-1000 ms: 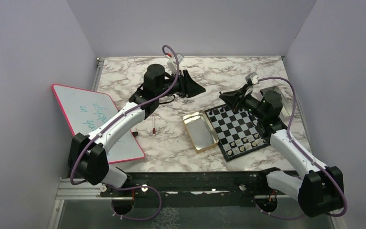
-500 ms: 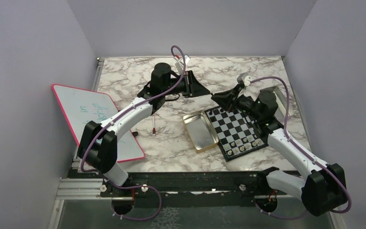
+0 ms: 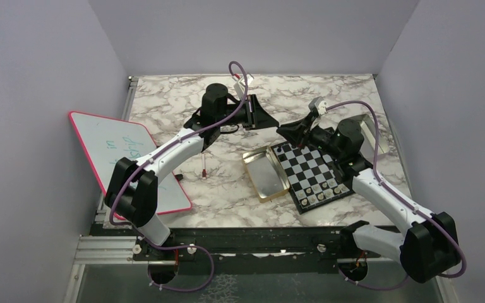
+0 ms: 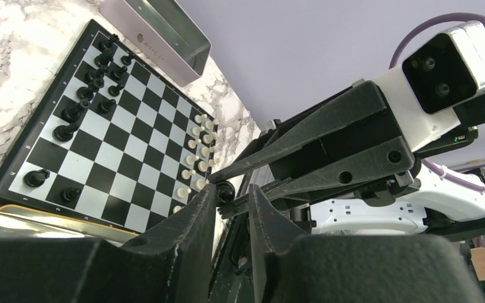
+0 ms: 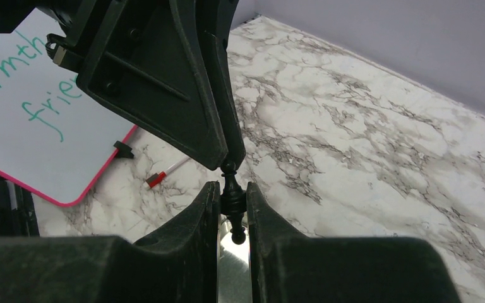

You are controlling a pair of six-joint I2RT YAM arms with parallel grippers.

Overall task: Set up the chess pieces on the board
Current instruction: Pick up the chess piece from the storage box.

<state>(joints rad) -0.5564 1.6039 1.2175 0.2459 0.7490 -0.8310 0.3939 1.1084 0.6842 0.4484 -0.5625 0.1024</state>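
The board (image 3: 312,173) lies right of centre, with black chess pieces (image 3: 297,146) along its far edge and pale ones (image 3: 322,189) along its near edge. It also shows in the left wrist view (image 4: 113,139). My two grippers meet tip to tip in the air above the table, left of the board. My right gripper (image 5: 232,189) is shut on a black chess piece (image 5: 232,201), held upright. My left gripper (image 4: 230,192) is open a little wider than that piece (image 4: 225,189), its tips at the piece's top.
An open gold tin (image 3: 265,173) lies against the board's left side. A pink-rimmed whiteboard (image 3: 126,158) lies at the left, a small red-tipped pen (image 3: 204,167) beside it. A silvery tin (image 4: 158,31) stands beyond the board near the right wall.
My right gripper has moved left off the board's far corner, and my left gripper has moved right. Their tips, apart before, now meet at the black piece.
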